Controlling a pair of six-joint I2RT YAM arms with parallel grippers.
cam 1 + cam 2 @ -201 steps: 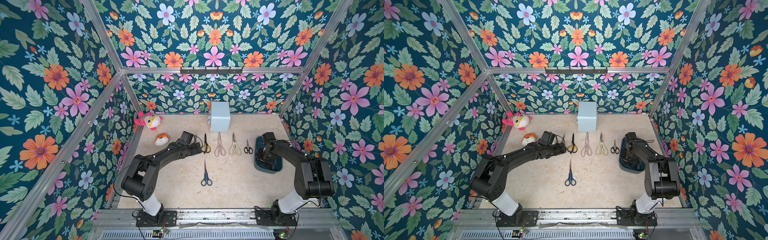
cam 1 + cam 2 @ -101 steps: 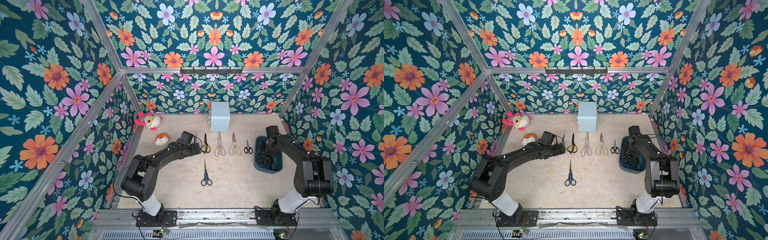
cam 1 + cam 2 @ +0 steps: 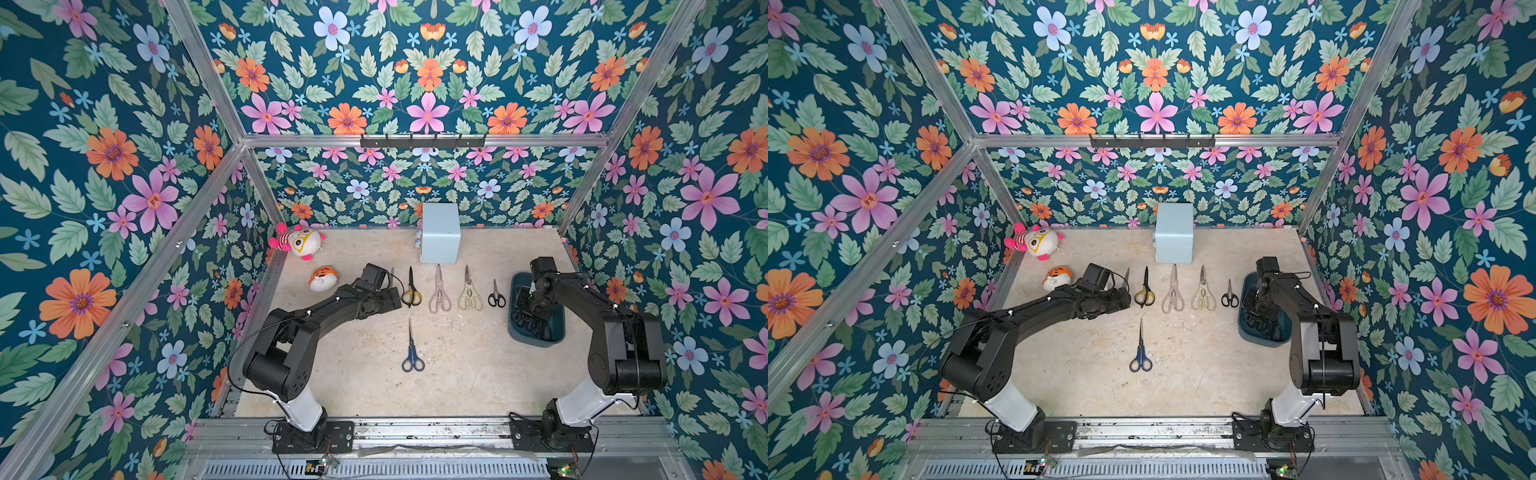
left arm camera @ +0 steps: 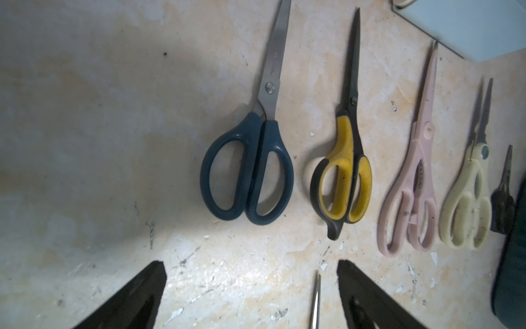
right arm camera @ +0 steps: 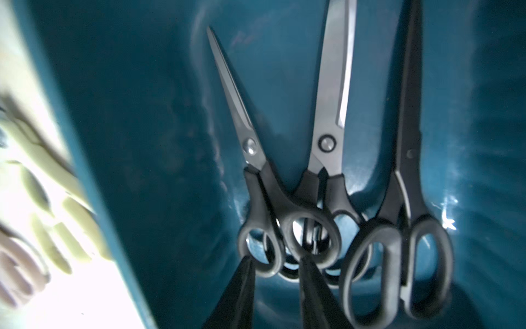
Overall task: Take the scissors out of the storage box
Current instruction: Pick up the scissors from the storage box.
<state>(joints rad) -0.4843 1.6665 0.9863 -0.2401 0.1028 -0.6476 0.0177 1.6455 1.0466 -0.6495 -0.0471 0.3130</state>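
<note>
Scissors split between two places: three black-handled pairs inside the storage box, six out on the table. Storage box at the table's right side, under the right wrist, just beside the end of the row. Inside it, by the right wrist view: small pair, mid-sized pair, long pair, blades roughly parallel, handle loops bunched and overlapping at one end. Right gripper down in the box, jaws only narrowly parted, tips over the loops of the small pair; cannot tell whether touching or merely above. On the table, a row with blades toward the back, from left to right: dark blue pair, yellow-and-black pair, pink shears, cream shears, tiny black pair. Nearer the front, alone, a blue-handled pair. Left gripper hangs low over the table before the dark blue handles, jaws spread wide, holding nothing, and covers most of that pair in both top views. Behind the row, a pale blue cube box; at the back left, a pink-and-white plush and an orange striped plush
</note>
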